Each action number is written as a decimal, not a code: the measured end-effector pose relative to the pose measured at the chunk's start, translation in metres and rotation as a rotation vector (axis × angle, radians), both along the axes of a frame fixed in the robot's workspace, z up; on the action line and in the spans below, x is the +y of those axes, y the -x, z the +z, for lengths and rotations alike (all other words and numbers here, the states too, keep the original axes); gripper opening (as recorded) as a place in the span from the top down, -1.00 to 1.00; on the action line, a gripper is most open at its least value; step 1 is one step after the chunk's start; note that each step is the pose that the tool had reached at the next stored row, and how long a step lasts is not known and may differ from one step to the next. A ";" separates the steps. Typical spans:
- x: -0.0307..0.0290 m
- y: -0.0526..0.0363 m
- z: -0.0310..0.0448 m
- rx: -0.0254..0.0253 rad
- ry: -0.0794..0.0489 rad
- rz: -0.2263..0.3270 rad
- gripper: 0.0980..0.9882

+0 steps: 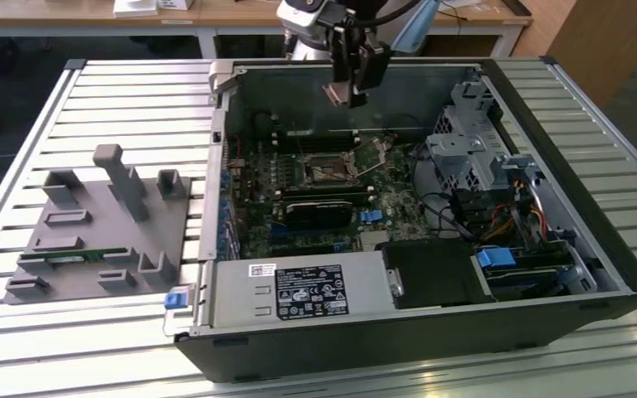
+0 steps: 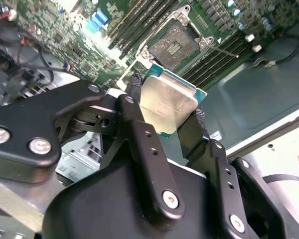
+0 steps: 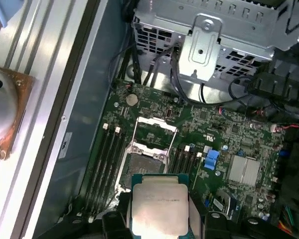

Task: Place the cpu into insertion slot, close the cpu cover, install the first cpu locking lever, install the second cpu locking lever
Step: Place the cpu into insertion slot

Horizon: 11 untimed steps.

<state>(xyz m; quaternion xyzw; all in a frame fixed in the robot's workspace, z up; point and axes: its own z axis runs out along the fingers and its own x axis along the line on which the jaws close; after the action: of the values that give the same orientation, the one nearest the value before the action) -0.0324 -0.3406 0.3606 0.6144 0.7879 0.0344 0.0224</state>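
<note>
The gripper [image 2: 165,112] was clamped on the cpu [image 2: 170,97], hovering at twelve o'clock from the insertion slot [image 1: 328,171] in the exterior view.

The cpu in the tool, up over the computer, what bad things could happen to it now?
1. The tool pinches the cpu by just two edges above the motherboard, so it might slip and drop.
2. The insertion slot looks barely bigger than the chip. A slightly off descent could catch its rim or the opened cpu cover beside it.
</note>
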 end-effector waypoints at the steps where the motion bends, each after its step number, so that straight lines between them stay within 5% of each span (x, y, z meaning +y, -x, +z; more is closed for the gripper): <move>1: 0.0000 0.0000 -0.0006 0.0001 0.000 -0.017 0.00; 11: 0.0001 0.0000 -0.0081 0.0003 0.000 -0.157 0.00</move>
<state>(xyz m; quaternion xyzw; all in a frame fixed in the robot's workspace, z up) -0.0324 -0.3405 0.3525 0.6744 0.7373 0.0325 0.0249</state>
